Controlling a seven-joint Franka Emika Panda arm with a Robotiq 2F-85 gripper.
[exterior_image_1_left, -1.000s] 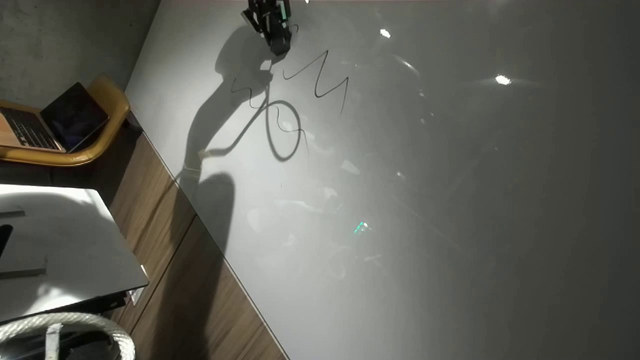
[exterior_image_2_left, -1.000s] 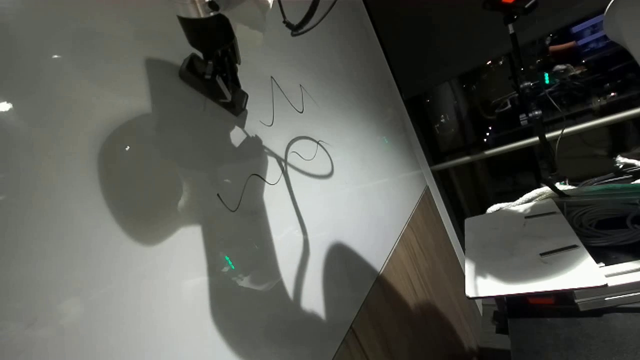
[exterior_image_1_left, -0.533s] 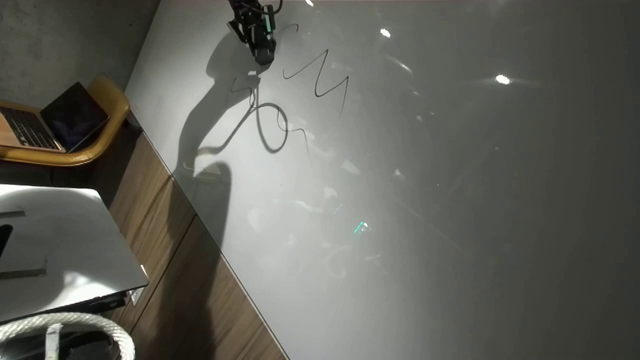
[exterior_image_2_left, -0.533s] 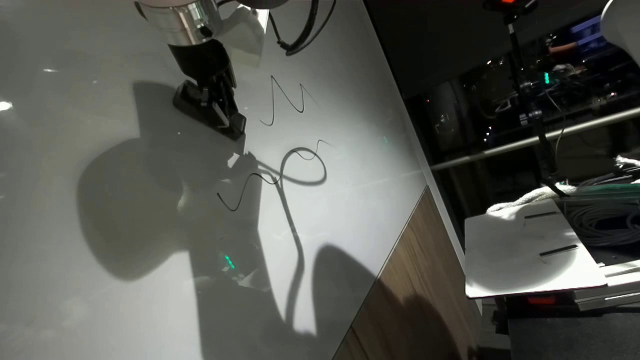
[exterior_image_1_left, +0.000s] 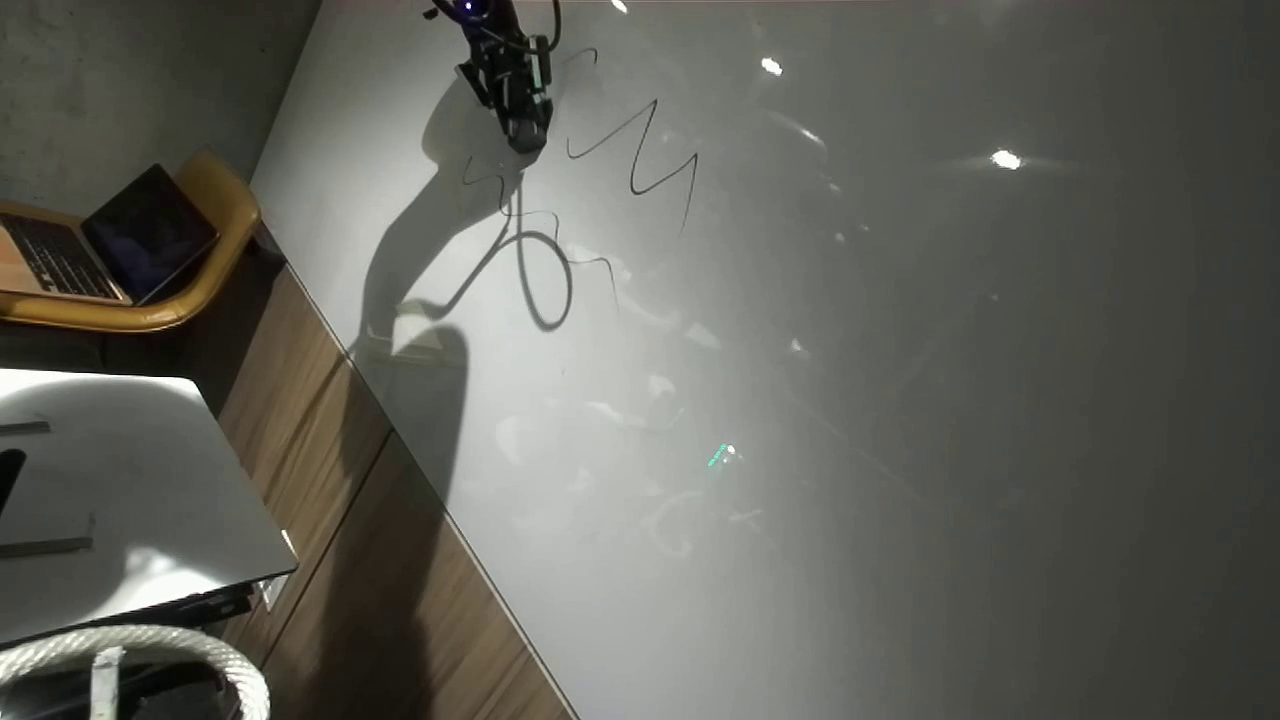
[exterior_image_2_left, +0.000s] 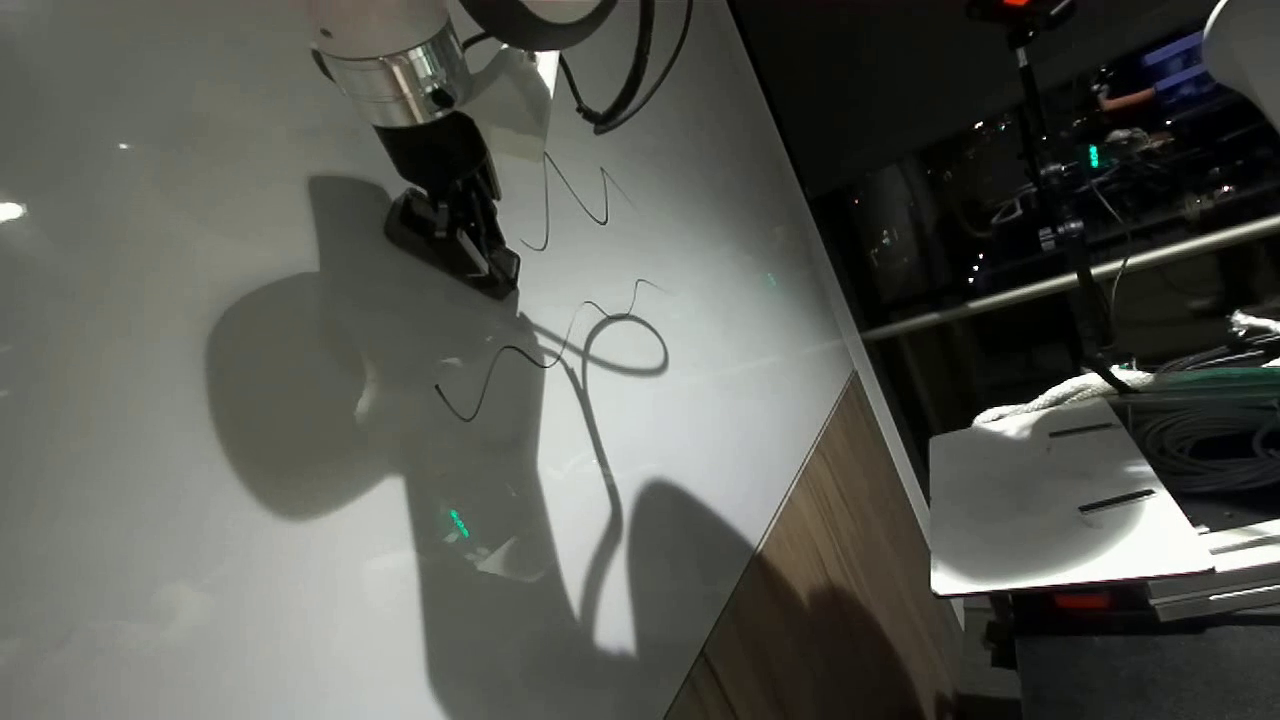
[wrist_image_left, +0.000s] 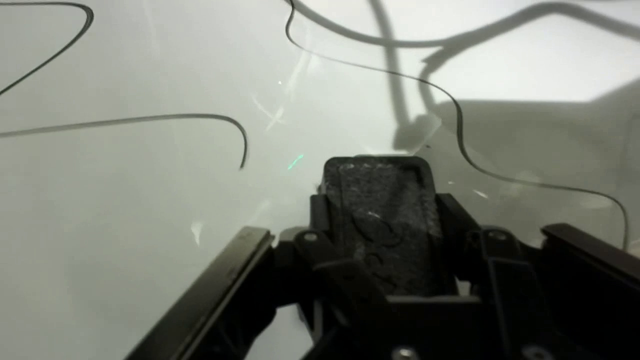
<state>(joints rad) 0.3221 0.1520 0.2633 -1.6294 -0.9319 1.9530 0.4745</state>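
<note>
Whiteboard (exterior_image_1_left: 900, 430): glossy and white, it fills much of both exterior views; take the wavy line (wrist_image_left: 459, 126) drawn on it as your landmark.
Arm shadow (exterior_image_2_left: 430, 340): it darkens part of the wavy line in both exterior views, and the thin loop within it crosses the wavy line, so don't read that loop as a drawn stroke.
Wood panelling (exterior_image_1_left: 480, 640): well apart from the wavy line, past the whiteboard's edge.
Wavy line: one long, thin stroke, paler toward one end.
Zigzag (exterior_image_1_left: 638, 160): near the wavy line, not touching it.
Gripper (wrist_image_left: 385, 220): just beside the wavy line, clamped on the eraser-like block (wrist_image_left: 382, 185) from both sides; by my reading, you are at the holding-and-positioning step.
Eraser-like block: held out at the gripper's tip, near the wavy line and close to the whiteboard; the views don't settle whether it touches. I'd judge that your next move calls for a firm pinch, the block's face squared to the whiteboard, and a gentle approach, since a tilted edge could catch and twist it in the gripper.
Hooked line (wrist_image_left: 190, 116): across the block from the wavy line in the wrist view, apart from it.
</note>
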